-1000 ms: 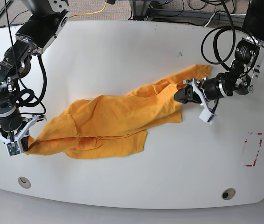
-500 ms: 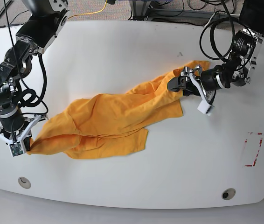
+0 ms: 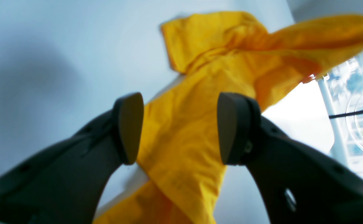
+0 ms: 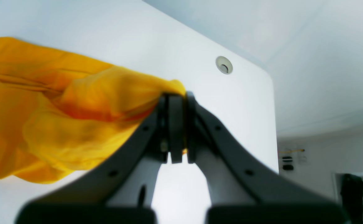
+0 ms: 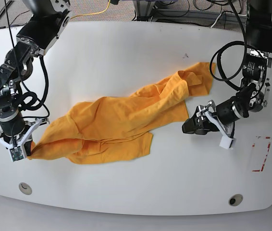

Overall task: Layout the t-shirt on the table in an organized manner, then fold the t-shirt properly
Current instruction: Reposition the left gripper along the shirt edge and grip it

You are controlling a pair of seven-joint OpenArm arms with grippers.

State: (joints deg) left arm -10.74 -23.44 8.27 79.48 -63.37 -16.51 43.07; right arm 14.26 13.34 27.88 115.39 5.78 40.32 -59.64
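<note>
The right gripper has its jaws pinched flat on a corner of the t-shirt, holding that edge high above the near left of the table in the base view. The left gripper has its jaws partly open and empty; in its wrist view the fingertips frame the cloth without touching it, and in the base view it sits just off the shirt's right edge. The shirt lies in a bunched diagonal band across the middle of the table, from the pinched corner up to a crumpled end near the far right, folded over itself with no clear sleeves or hem showing. The risk, as I judge it, is that only one end is anchored: if the right arm pulls, the whole heap could slide rather than spread. A regrasp by the left jaws could catch several layers at once or close on the wrong fold, locking in the twist.
</note>
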